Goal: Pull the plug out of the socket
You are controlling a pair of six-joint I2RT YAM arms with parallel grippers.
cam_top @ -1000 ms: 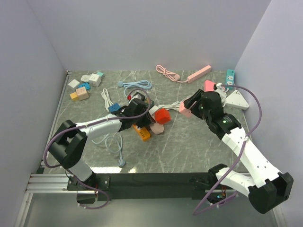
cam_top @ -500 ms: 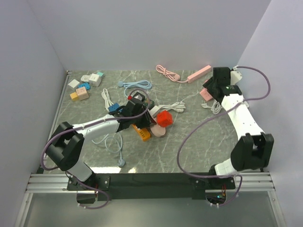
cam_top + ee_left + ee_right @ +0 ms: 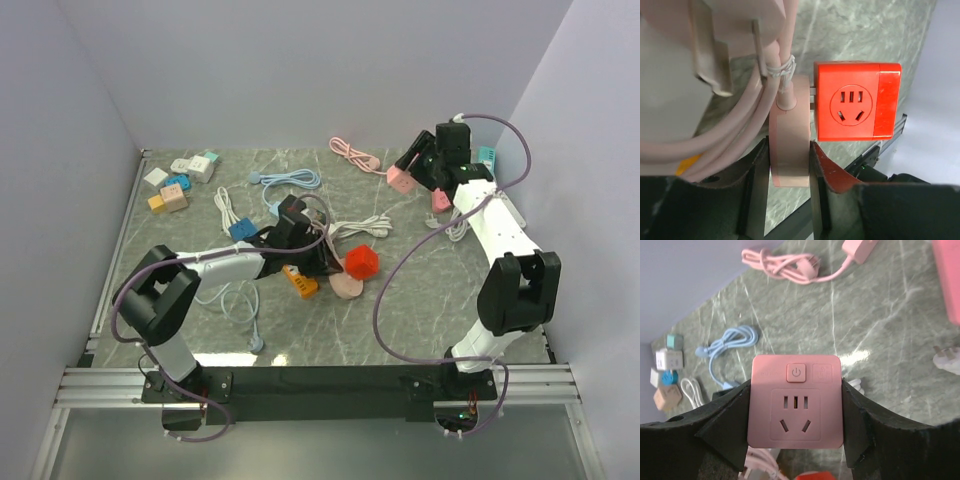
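My left gripper (image 3: 322, 258) is shut on a flat pink plug (image 3: 789, 145) at the middle of the table. The plug's prongs sit in the side of a red cube socket (image 3: 855, 107), with a short stretch of bare prong showing between them. The red socket (image 3: 361, 263) lies just right of the left gripper in the top view. The plug's pink cord (image 3: 715, 145) runs off to the left. My right gripper (image 3: 410, 176) is at the back right, shut on a pink cube socket (image 3: 796, 402) held above the table.
A coiled pink cord (image 3: 352, 153) lies at the back. A white cable (image 3: 362, 228) and a blue cable (image 3: 290, 180) lie mid-table. Small cube adapters (image 3: 180, 182) sit at the back left. An orange block (image 3: 300, 282) lies under the left arm. A teal strip (image 3: 487, 156) stands by the right wall.
My right arm swung from mid-table to the back right, carrying the pink cube socket. My left gripper shifted slightly right and nearer with the plug and red socket.
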